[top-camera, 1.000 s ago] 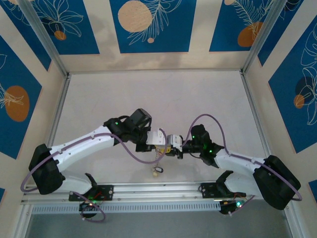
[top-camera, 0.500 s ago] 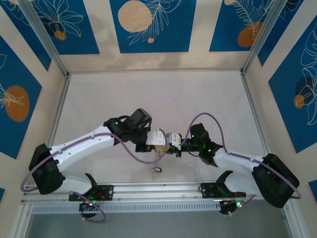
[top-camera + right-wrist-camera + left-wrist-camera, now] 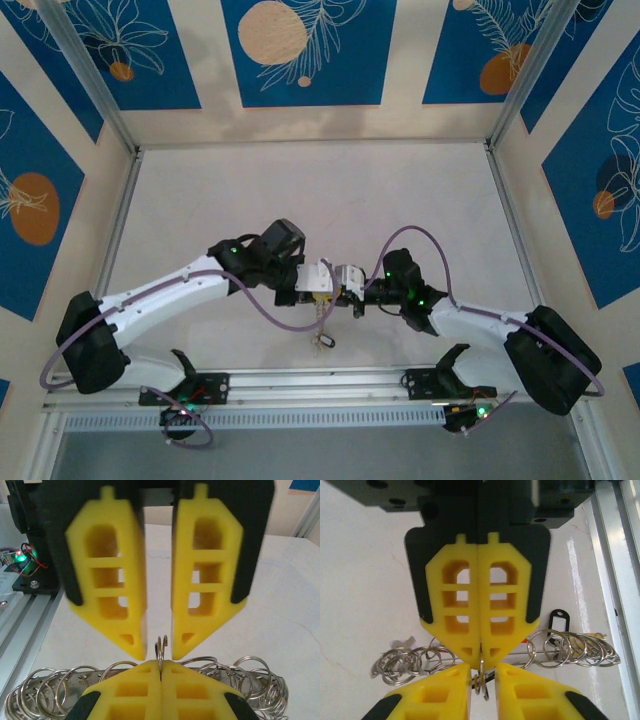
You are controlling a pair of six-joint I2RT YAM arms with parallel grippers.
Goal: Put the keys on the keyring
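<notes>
Presently we list what we see, working outward from the fingertips.

1. Left gripper (image 3: pixel 481 664): its yellow lattice-pattern plastic fingers are parted by a narrow gap. The tips are open around the keyring (image 3: pixel 161 649), a thin silvery wire ring whose loop stands out just past them.
2. Right gripper (image 3: pixel 160 655): matching yellow fingers, tip to tip with the left gripper. The wire loop is between their tips. We cannot tell whether either pad touches it, or whether this gripper holds it.
3. Small silvery split rings, in two bunches threaded along the wire. One bunch (image 3: pixel 407 662) lies to one side of the left gripper's tips and the other (image 3: pixel 570 649) to the opposite side, both close beneath them. We cannot pick out single keys among them.
4. Small black oval plastic tag (image 3: pixel 559 620), just beyond the second bunch.
5. From overhead, a small dark dangling cluster (image 3: pixel 321 341) lies directly below the meeting grippers, on their near side.
6. White tabletop (image 3: pixel 365 580) beneath everything, with an aluminium rail (image 3: pixel 620 580) past the tag.
</notes>
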